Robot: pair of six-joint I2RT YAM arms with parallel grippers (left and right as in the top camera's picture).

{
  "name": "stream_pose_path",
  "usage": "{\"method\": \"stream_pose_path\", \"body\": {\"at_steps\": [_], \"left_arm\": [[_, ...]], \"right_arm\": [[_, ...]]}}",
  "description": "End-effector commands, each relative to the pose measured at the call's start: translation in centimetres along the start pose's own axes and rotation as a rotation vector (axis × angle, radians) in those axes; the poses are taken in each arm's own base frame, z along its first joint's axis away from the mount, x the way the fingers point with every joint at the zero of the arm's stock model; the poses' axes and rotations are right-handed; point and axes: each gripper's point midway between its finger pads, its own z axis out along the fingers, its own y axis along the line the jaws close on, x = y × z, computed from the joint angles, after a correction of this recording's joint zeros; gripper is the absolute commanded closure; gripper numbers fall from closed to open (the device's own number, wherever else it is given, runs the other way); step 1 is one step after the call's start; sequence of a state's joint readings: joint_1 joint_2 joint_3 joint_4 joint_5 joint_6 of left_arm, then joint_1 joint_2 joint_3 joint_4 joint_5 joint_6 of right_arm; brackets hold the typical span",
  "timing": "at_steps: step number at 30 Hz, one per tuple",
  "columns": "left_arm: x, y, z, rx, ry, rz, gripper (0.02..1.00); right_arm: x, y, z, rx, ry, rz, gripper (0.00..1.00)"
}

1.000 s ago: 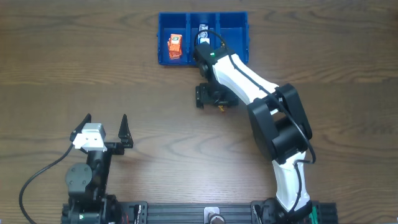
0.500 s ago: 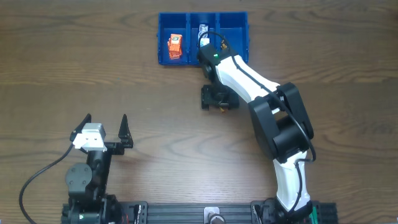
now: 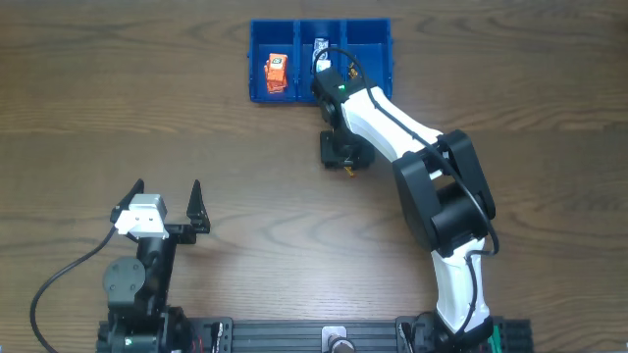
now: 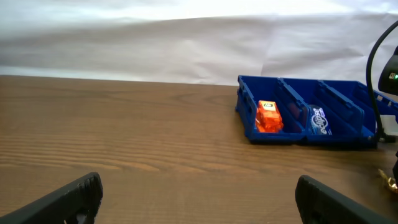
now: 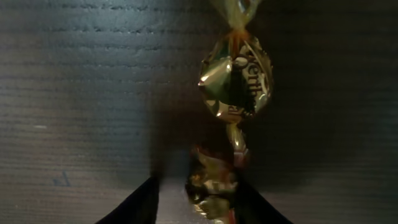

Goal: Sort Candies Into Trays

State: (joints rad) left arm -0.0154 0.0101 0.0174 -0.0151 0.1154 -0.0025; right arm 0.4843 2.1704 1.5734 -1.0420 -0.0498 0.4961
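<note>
The right gripper (image 3: 343, 152) was low over the brown table (image 3: 118, 98), just in front of the blue tray (image 3: 373, 44) and not inside it. From above, the candy it was closing on was a tiny gold speck poking out from under the black fingers. The right wrist view showed much more: the gold candy (image 5: 236, 78) was a shiny round ball with a twisted end, and a second gold candy lay between the two dark fingers (image 5: 137, 205). The ball lay past the fingertips, on the dark wood. The top view showed the tray's three boxes, with an orange candy (image 3: 276, 72) in the left box. The left wrist view saw the tray from the side, so the blue and white candy (image 4: 318, 118) in the middle box was easy to see there. The left gripper (image 3: 166, 191) was far from the tray, near its own base, with its fingers spread wide and nothing between them.
</note>
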Motion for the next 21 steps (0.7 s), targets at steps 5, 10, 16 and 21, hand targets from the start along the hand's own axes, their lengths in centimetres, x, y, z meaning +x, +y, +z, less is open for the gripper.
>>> {"method": "stream_pose_path", "body": {"at_steps": [5,10,16,21], "left_arm": [[1.75,-0.33,0.02,0.024,0.059,0.002,0.023],[1.75,-0.33,0.02,0.024,0.059,0.002,0.023],[1.75,-0.33,0.02,0.024,0.059,0.002,0.023],[1.75,-0.33,0.02,0.024,0.059,0.002,0.023]], "right_arm": [[-0.28,-0.42,-0.05,0.007,-0.009,0.013,0.680],[-0.28,-0.42,-0.05,0.007,-0.009,0.013,0.752],[-0.30,-0.40,-0.05,0.006,-0.010,0.013,0.814],[-0.73,-0.18,-0.39,-0.004,-0.031,0.011,0.838]]}}
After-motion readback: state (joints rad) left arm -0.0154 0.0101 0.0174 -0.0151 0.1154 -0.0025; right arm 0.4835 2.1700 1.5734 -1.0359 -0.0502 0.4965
